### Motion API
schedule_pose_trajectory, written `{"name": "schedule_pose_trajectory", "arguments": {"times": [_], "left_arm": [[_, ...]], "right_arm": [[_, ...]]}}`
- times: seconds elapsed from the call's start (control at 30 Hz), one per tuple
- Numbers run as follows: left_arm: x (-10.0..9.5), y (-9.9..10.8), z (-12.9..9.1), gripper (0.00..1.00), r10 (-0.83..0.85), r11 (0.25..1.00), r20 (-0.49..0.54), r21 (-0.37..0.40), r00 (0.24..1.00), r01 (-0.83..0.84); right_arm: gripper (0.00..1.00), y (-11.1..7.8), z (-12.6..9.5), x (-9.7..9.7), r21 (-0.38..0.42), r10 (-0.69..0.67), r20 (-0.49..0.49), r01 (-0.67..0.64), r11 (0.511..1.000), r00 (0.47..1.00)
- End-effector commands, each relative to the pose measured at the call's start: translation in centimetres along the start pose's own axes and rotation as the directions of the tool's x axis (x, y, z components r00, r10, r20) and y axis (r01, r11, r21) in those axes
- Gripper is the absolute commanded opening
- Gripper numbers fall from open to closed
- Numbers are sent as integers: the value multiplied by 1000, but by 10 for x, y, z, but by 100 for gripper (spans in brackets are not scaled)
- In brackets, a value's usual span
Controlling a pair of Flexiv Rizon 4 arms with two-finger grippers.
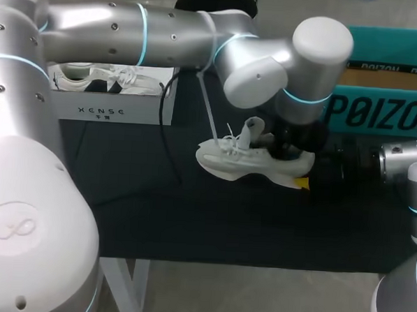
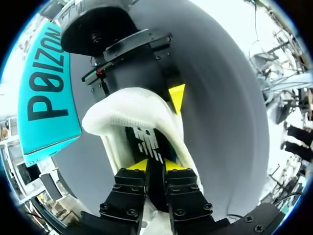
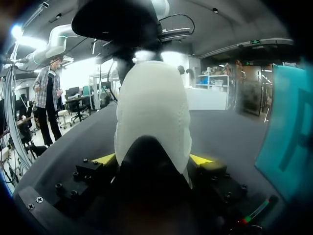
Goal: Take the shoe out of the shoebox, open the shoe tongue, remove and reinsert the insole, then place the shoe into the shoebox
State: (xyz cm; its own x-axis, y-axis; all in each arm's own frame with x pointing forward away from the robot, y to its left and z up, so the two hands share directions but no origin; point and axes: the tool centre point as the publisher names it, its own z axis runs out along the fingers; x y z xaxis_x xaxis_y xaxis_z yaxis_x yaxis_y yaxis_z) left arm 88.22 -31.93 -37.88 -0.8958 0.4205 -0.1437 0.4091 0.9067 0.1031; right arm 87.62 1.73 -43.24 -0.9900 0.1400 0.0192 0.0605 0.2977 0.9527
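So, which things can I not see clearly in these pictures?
Left wrist view: what the left end effector holds; the shoe is dark inside.
Head view: that end effector, hidden under its arm; shoebox interior, cut by the edge.
Right wrist view: the shoe's opening, behind the heel.

Big black block letters run across the side wall of the turquoise cardboard shoebox [image 1: 378, 112], and there they are again in the left wrist view! Small, widely spaced dark lettering sits on the front of the white cardboard box [image 1: 102, 110]. White marks show on the black insole [image 2: 146, 139], too broken to read.
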Motion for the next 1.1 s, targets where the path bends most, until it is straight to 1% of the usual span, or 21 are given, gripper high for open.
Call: {"name": "schedule_pose_trajectory", "arguments": {"times": [0.03, 0.3, 0.57, 0.8, 0.87, 0.93, 1.1], "left_arm": [[-6, -2, 3, 0, -10, 1000, 4, -7, 1000, 10], [-11, -1, -13, 0, 0, 1000, 63, 0, 998, 0], [-10, -1, -31, 0, 13, 1000, 101, 11, 995, -15], [-11, 3, -46, 0, 10, 1000, 127, 24, 992, -14], [-10, 4, -46, 0, 10, 1000, 129, 23, 992, -13], [-9, 7, -42, 0, 8, 999, 109, 34, 994, -12], [-6, 9, -26, 0, 3, 998, 48, 70, 999, -7]], "right_arm": [[0, -3, 3, 0, 2, 1, 1, -1, 1000, 1000], [0, -3, 3, 0, 2, 1, 1, -1, 1000, 1000], [0, -3, 3, 0, 2, 1, 1, -1, 1000, 1000], [0, -3, 3, 0, 2, 1, 1, -1, 1000, 1000], [0, -3, 3, 0, 2, 1, 1, -1, 1000, 1000], [0, -3, 3, 0, 2, 1, 1, -1, 1000, 1000], [0, -3, 3, 0, 2, 1, 1, -1, 1000, 1000]]}}
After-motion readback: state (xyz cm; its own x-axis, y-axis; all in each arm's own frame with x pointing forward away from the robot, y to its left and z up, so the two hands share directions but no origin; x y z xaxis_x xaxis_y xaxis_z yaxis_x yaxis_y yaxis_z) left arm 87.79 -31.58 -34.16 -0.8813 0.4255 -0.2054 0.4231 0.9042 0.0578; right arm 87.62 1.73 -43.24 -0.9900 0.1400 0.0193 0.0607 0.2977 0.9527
